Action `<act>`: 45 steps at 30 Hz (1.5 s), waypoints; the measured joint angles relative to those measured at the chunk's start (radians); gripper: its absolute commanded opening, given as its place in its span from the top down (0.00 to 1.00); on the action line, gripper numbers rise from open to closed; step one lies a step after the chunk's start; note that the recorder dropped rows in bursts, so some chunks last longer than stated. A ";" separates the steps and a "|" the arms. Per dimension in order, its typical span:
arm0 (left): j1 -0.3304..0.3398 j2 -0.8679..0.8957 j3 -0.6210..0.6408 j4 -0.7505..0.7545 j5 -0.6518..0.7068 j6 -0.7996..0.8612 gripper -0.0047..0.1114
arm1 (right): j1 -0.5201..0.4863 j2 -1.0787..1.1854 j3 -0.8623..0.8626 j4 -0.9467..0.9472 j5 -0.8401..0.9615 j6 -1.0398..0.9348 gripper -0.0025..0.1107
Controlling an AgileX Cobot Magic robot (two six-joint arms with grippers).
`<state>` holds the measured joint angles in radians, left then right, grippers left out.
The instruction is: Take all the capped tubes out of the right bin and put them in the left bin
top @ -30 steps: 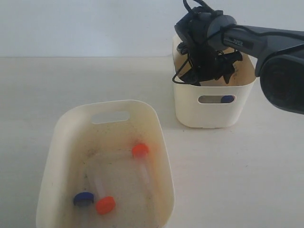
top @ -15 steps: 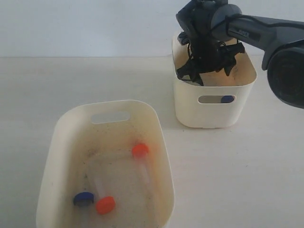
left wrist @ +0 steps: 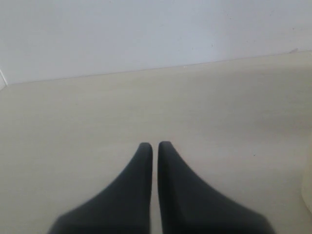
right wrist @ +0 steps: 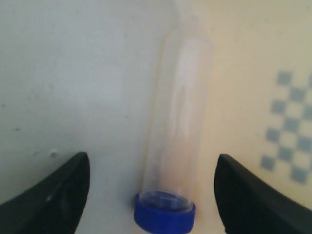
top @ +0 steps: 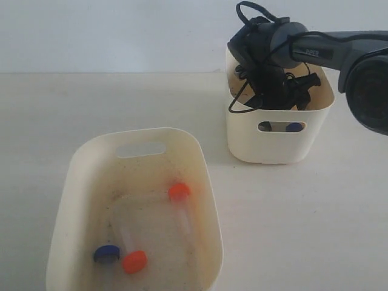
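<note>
In the exterior view my right gripper (top: 276,97) reaches down inside the right bin (top: 279,148). The right wrist view shows it (right wrist: 152,158) open, its fingers (right wrist: 63,190) on either side of a clear capped tube (right wrist: 180,112) with a blue cap (right wrist: 165,217) lying on the bin floor, neither finger touching it. That blue cap (top: 294,127) shows through the bin's handle slot. The left bin (top: 79,157) holds three capped tubes: two with orange caps (top: 179,191) (top: 134,261) and one with a blue cap (top: 106,253). My left gripper (left wrist: 155,144) is shut and empty above bare tabletop.
Black cables (top: 242,100) loop off the right wrist over the right bin's rim. A blue checkered marker (right wrist: 287,126) sits on the bin's inner wall beside the tube. A pale wall (top: 121,30) backs the cream tabletop (top: 291,230).
My right gripper has sunk deeper into the right bin, and the bin has shifted slightly to the right. The tubes in the left bin have not moved.
</note>
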<state>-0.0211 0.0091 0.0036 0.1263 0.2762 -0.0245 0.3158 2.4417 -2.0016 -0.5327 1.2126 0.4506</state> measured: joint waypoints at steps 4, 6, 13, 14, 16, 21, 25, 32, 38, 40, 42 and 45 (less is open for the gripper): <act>0.000 0.000 0.000 0.000 0.000 0.000 0.92 | -0.002 -0.002 0.000 0.003 0.000 0.005 0.37; 0.000 0.000 0.000 0.000 0.000 0.000 0.92 | -0.006 0.002 0.000 0.009 0.000 0.005 0.37; 0.000 0.000 0.000 0.000 0.000 0.000 0.92 | -0.014 0.012 0.000 0.014 -0.003 0.005 0.55; 0.000 0.000 0.000 0.000 0.000 0.000 0.92 | -0.014 0.015 0.000 0.014 -0.004 0.005 0.59; 0.000 0.000 0.000 0.000 0.000 0.000 0.92 | -0.015 0.020 0.000 0.003 0.003 0.005 0.63; 0.000 0.000 0.000 0.000 0.000 0.000 0.92 | -0.025 0.037 -0.002 -0.029 0.019 -0.001 0.77; 0.000 0.000 0.000 0.000 0.000 0.000 0.92 | -0.025 0.043 -0.004 -0.036 0.026 -0.012 0.96; 0.000 0.000 0.000 0.000 0.000 0.000 0.92 | -0.025 0.043 -0.005 -0.032 0.028 -0.037 0.98; 0.000 0.000 0.000 0.000 0.000 0.000 0.92 | -0.027 0.043 -0.005 -0.030 0.028 -0.046 0.98; 0.000 0.000 0.000 0.000 0.000 0.000 0.92 | -0.027 0.039 -0.005 -0.028 0.026 -0.046 0.98; 0.000 0.000 0.000 0.000 0.000 0.000 0.92 | -0.029 0.032 -0.005 -0.017 0.024 -0.048 0.98; 0.000 0.000 0.000 0.000 0.000 0.000 0.92 | -0.035 0.017 -0.001 0.013 0.018 -0.050 0.98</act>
<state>-0.0211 0.0091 0.0036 0.1263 0.2762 -0.0245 0.2803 2.4589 -2.0027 -0.5201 1.2302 0.4009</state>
